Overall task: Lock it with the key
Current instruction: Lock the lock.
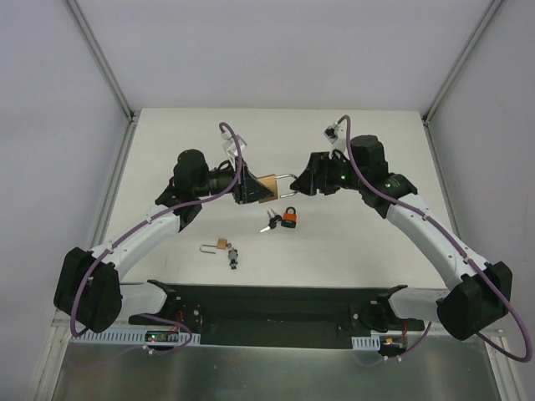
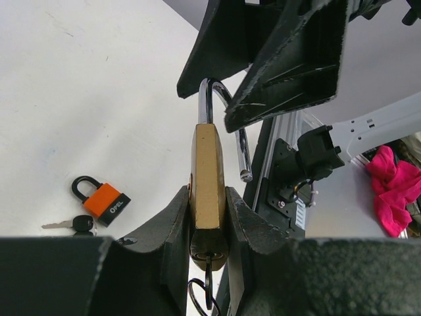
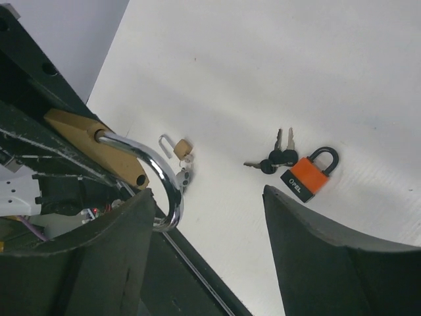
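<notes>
holding a brass padlock [image 2: 208, 178] by its flat sides, the left end effector [image 1: 248, 187] is clamped on the body and keeps it in the air above the middle of the counter [image 1: 351, 242], nearer the far edge than the near one. the padlock lies on its side, with its chrome shackle [image 2: 209, 99] pointing toward the right arm. the shackle is open: one leg sits in the body and the free leg hangs out beside it. a key [image 2: 208, 263] is in the keyway at the bottom of the body, between the left fingers [image 2: 172, 224], with a wire ring dangling under it.

the right end effector [image 3: 207, 194] meets the padlock from the opposite side. its jaws stand apart around the curved end of the shackle, which lies close against one finger; the other finger is well clear of it, so nothing is pinched.

on the counter below the two arms, about midway between the side edges, lies an orange padlock [image 3: 308, 174] with a black shackle, closed, and black-headed keys [image 3: 276, 158] just beside it. nearer the near edge and a little to the left lies a small brass padlock [image 3: 179, 147] with its shackle open, small keys [image 3: 185, 176] beside it.
</notes>
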Robot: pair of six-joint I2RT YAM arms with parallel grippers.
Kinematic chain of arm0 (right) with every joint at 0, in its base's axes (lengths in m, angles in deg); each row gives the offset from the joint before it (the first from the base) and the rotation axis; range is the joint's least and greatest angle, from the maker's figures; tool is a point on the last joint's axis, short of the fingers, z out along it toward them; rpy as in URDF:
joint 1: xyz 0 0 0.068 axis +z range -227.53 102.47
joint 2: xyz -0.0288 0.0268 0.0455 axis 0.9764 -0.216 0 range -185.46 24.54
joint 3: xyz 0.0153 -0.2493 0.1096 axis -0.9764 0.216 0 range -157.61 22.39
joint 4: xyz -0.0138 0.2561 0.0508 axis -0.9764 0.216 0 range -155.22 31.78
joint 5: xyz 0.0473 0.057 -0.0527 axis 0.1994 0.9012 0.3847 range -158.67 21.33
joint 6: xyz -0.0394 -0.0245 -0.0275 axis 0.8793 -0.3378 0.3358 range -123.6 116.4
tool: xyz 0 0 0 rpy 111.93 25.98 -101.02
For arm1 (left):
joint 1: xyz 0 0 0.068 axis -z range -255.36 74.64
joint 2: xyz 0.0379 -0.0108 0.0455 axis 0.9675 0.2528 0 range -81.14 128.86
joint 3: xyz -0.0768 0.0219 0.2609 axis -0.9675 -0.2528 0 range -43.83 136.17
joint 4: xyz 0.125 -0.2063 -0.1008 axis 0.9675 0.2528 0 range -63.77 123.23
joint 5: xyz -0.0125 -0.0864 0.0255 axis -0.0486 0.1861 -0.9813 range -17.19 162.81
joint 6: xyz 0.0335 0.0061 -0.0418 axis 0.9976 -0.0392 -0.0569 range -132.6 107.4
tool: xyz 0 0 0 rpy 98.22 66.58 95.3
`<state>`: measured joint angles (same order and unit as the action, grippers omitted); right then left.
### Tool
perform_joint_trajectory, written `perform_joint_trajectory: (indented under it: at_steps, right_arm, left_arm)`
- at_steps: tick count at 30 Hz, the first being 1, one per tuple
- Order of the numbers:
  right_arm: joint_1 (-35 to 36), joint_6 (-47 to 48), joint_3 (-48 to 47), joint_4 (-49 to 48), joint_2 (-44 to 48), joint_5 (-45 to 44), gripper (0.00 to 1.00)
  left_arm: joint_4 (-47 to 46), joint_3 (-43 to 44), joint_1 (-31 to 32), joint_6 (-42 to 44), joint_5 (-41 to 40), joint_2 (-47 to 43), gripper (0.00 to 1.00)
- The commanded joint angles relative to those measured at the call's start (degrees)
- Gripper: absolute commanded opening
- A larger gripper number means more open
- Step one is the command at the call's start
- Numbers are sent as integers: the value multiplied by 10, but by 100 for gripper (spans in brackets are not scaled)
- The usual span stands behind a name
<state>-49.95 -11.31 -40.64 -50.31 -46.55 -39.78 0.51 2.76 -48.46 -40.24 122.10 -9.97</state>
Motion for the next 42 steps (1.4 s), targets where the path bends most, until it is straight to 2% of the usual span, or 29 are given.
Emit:
perform_joint_trajectory:
  at_steps: [1,4,5,6,16,21,24,25,26,29,42]
  right_arm:
    - [17,6,-39,4,-19,-50,66]
    - [28,8,-45,6,-21,-71,60]
    - [34,8,-45,4,-21,-75,51]
    - [36,8,-46,2,-21,-78,49]
    - [65,14,-54,-11,-18,-121,45]
    - [78,21,-52,-16,-17,-149,38]
    - [82,23,-48,-21,-15,-161,28]
    - [82,23,-46,-24,-13,-163,22]
    - [82,22,-44,-27,-12,-165,11]
    - [82,21,-32,-38,-4,-166,1]
    - [82,20,-25,-43,1,-161,1]
  left_arm:
    - [-57,12,-4,-6,3,-35,0]
    - [-63,9,-4,-11,3,-37,0]
    - [-64,7,-4,-13,2,-37,0]
    - [-66,7,-4,-16,2,-38,0]
    - [-80,0,-4,-41,-1,-44,0]
    - [-86,-3,-4,-54,-2,-46,0]
    - [-90,-5,-4,-59,0,-46,0]
    - [-90,-5,-4,-61,2,-45,0]
    - [-90,-4,-4,-63,4,-45,0]
    - [-90,-6,-4,-66,5,-44,0]
    - [-61,3,-4,-59,14,-51,0]
